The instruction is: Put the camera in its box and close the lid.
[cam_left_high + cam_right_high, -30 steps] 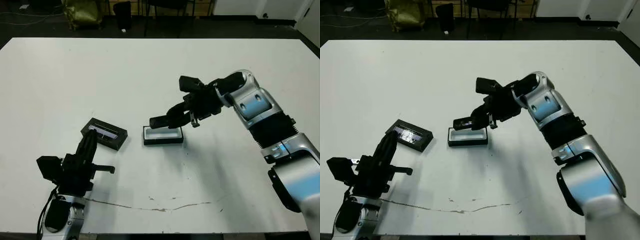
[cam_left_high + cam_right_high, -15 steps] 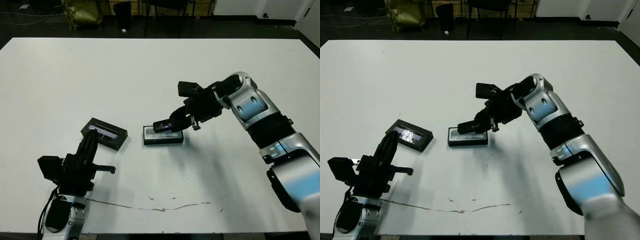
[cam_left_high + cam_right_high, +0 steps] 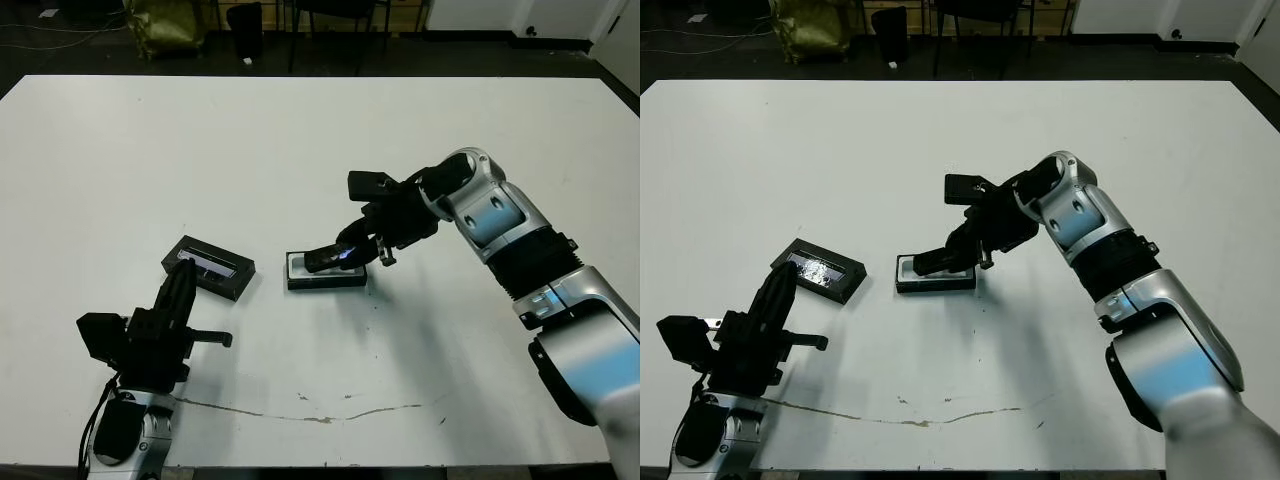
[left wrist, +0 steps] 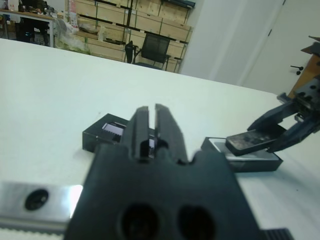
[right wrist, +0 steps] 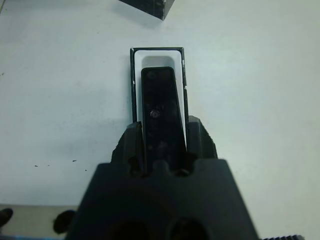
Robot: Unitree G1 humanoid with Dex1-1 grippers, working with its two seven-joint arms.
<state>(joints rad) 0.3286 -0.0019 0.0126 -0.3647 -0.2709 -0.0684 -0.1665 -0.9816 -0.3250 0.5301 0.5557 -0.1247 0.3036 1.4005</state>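
My right gripper (image 3: 352,250) is shut on the camera (image 3: 328,259), a slim black bar with a bluish glint near the fingers. The camera hangs tilted just over the box (image 3: 326,277), its free end lowest; contact cannot be made out. In the right wrist view the camera (image 5: 159,107) lines up lengthwise with the white-lined box (image 5: 157,50). The lid (image 3: 208,266), black with a shiny strip, lies flat to the left of the box. My left gripper (image 3: 182,270) rests shut near the table's front left, just short of the lid (image 4: 106,133).
A thin dark scratch (image 3: 310,417) runs along the table near the front edge. Beyond the far edge are a dark floor, chair legs and a yellow bag (image 3: 165,25). Bare white tabletop (image 3: 300,140) spreads behind the box.
My right gripper has carried the camera down and a little left, from above the box to just over its opening. The left arm, lid and box have stayed put.
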